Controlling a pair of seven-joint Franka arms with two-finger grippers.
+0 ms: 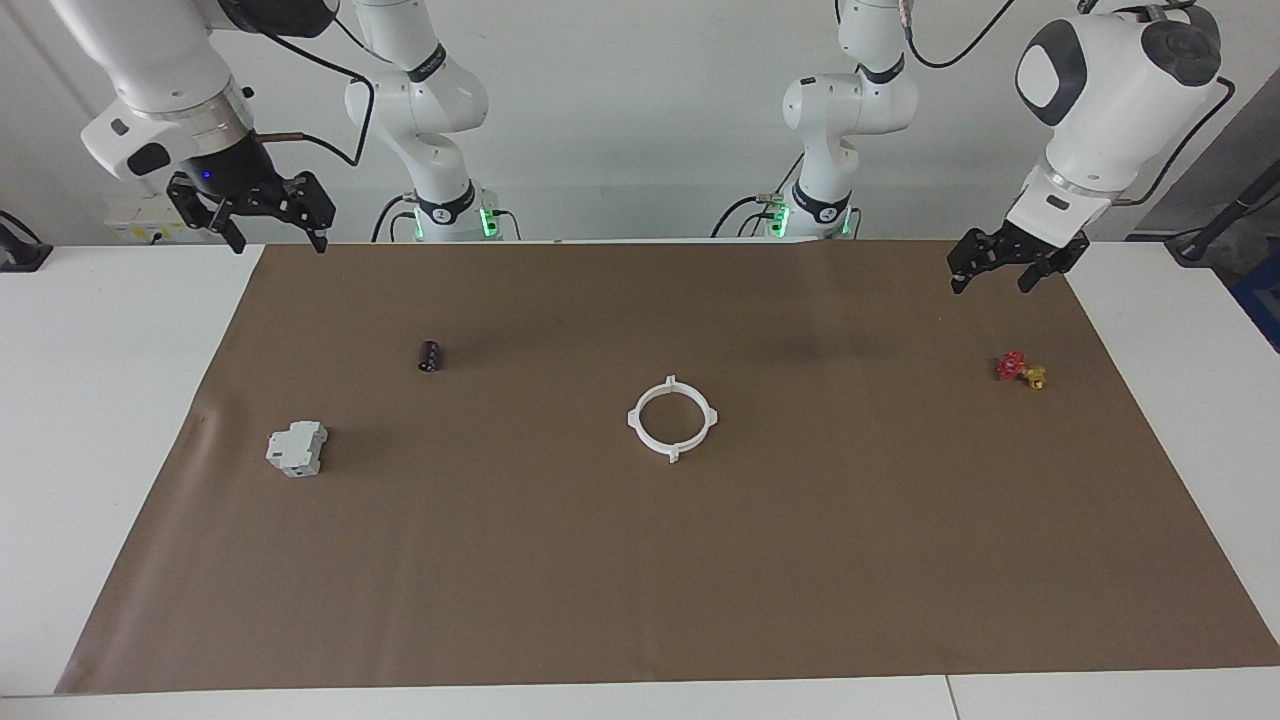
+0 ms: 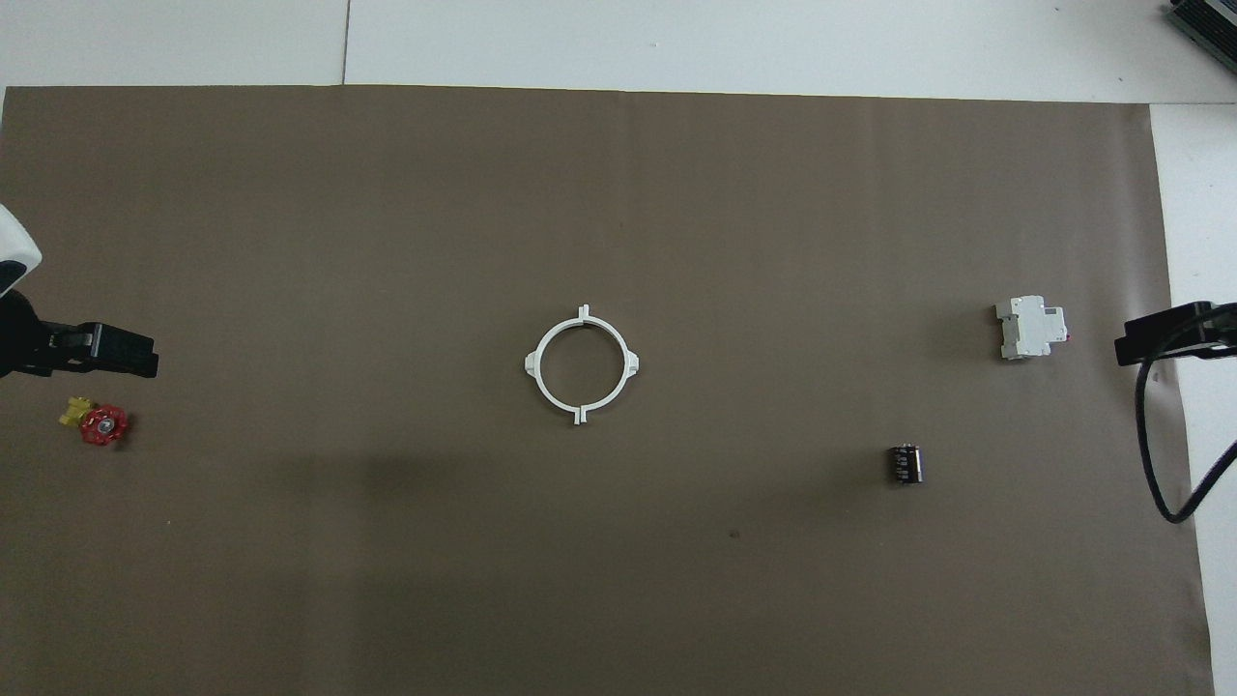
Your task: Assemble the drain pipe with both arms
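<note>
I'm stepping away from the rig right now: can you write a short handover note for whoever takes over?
Left gripper: open, empty, raised over the mat's edge at its own end, near the red-and-yellow valve.
Right gripper: open, empty, raised at its own end of the table.
Drain pipe: both half-rings lie together as one closed ring in the middle of the brown mat, untouched by either gripper.
Done: ring looks joined.
Left: check the seams; nothing else apparent.
</note>
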